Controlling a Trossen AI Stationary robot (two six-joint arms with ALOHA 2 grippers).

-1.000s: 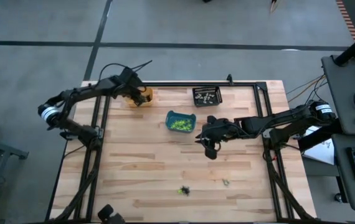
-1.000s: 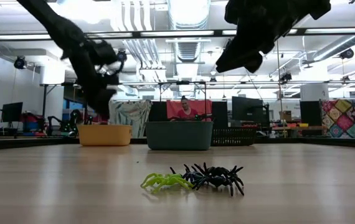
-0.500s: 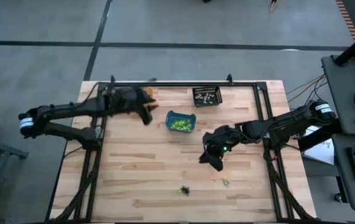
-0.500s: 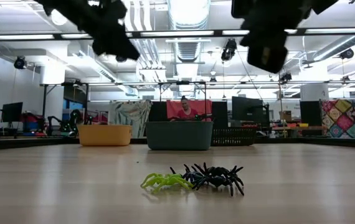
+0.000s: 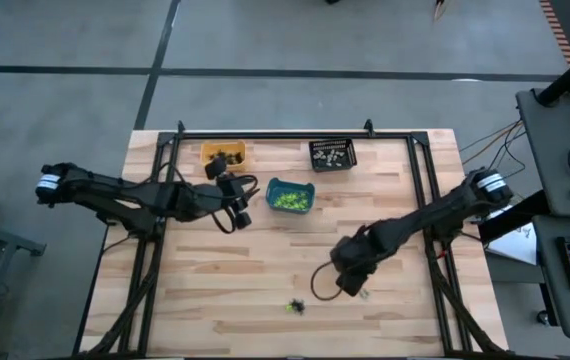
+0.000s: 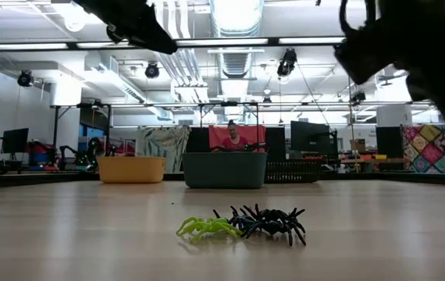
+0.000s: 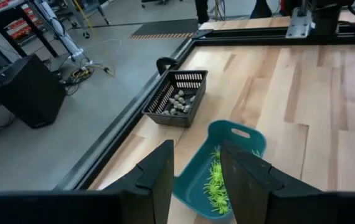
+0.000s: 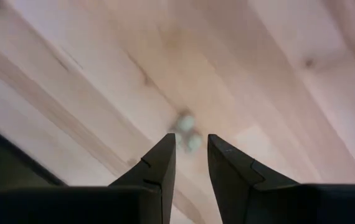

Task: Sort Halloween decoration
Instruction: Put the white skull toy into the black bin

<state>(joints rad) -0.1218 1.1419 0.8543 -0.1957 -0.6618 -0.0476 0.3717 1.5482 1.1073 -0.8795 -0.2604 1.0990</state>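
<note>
Spiders come first: a lime green spider and a black spider, both thin-legged plastic, lie touching on the near part of the pale wooden plank surface. Well away from them toward the right arm's side lie pale grey-white trinkets. The right gripper hangs over them, jaws a narrow gap apart and holding nothing, the trinkets showing just beyond the tips. Nothing stands between them.

Farther back, the left gripper hovers beside the teal bin, jaws partly apart and empty. That smooth, rounded bin holds green spiders. Along the far edge sit a black mesh basket with pale pieces and an orange bin with dark ones. A person sits in the room beyond.
</note>
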